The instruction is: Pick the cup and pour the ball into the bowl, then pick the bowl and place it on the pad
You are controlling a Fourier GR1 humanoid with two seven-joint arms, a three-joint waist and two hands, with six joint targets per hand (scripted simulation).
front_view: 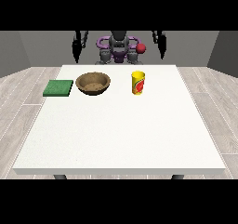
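Yellow cylindrical cup [138,82] stands upright on the smooth white counter [121,130], beside a round, speckled brown bowl [93,83] and flat green square pad [58,88]. Both robot hands hang raised; fingers unreadable.

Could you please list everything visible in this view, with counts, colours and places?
table: one, white, fills the view's middle.
pad: one, green, at the table's left edge.
bowl: one, brown, just right of the pad.
cup: one, yellow with a red mark, upright, right of the bowl.
floor: pale planks around the table.
robot: one, behind the table.
hands: two, black, raised at the view's left and the view's right.
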